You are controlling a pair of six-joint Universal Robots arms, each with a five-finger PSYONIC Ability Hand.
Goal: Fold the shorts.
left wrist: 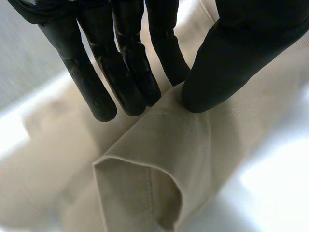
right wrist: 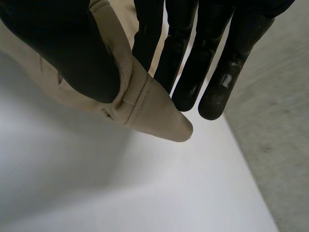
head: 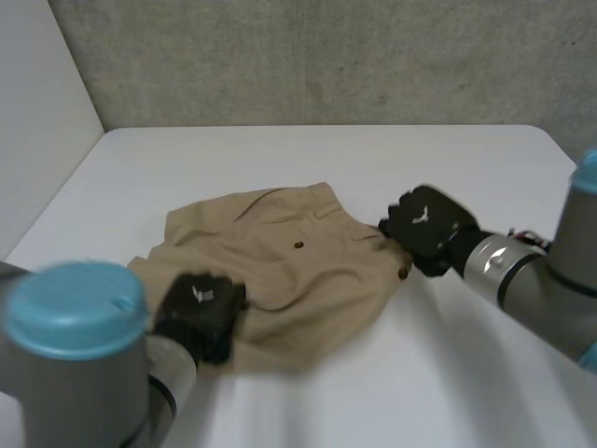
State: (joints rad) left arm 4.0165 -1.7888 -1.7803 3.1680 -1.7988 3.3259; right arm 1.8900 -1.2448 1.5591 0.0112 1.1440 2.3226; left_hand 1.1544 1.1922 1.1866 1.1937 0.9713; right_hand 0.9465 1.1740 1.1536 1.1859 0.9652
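Observation:
Tan shorts (head: pixel 289 271) lie spread on the white table (head: pixel 308 159), with two dark buttons showing. My left hand (head: pixel 201 313) is at the near left leg hem of the shorts (left wrist: pixel 159 164); its thumb (left wrist: pixel 227 63) and fingers (left wrist: pixel 120 72) pinch a fold of the cloth. My right hand (head: pixel 427 229) is at the shorts' right waistband corner by a button. In the right wrist view the thumb (right wrist: pixel 67 48) presses the waistband corner of the shorts (right wrist: pixel 149 108) against the fingers (right wrist: pixel 188 63), lifted a little off the table.
A grey concrete wall (head: pixel 326 56) stands behind the table. A pale panel (head: pixel 37 112) borders the table's left side. Bare table surface lies around the shorts on all sides.

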